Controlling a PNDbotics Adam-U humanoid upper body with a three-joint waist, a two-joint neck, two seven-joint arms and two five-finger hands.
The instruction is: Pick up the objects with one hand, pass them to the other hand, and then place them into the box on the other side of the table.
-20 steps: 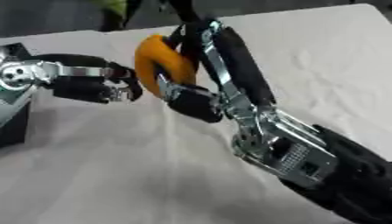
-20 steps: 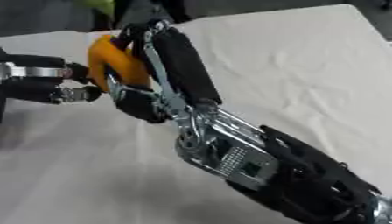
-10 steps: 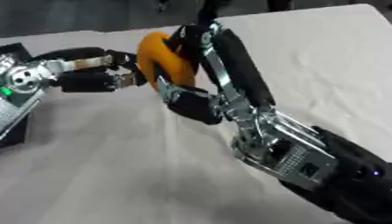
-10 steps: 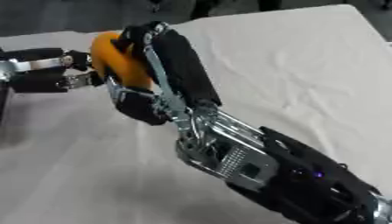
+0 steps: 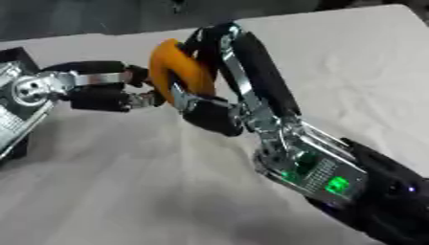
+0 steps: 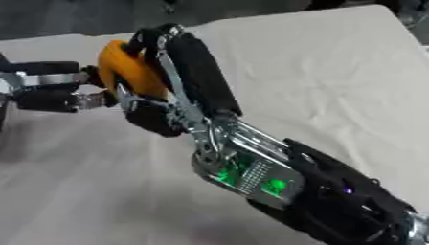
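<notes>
An orange curved object (image 5: 177, 72) is held above the table in my right hand (image 5: 220, 103), whose fingers curl over its top and whose thumb presses its lower side. My left hand (image 5: 100, 88) reaches in from the left with its fingertips (image 5: 138, 76) at the orange object's left edge, one set above and one below, roughly straight. Whether they touch it I cannot tell.
A white cloth covers the table (image 5: 352, 67). A dark box edge (image 5: 16, 139) shows at the far left under my left arm. My right forearm (image 6: 276, 177), with green lights, crosses the lower right of the views.
The camera has stayed still. My left hand has come closer to the orange object, its fingertips now at the object's edge. The right hand keeps its hold.
</notes>
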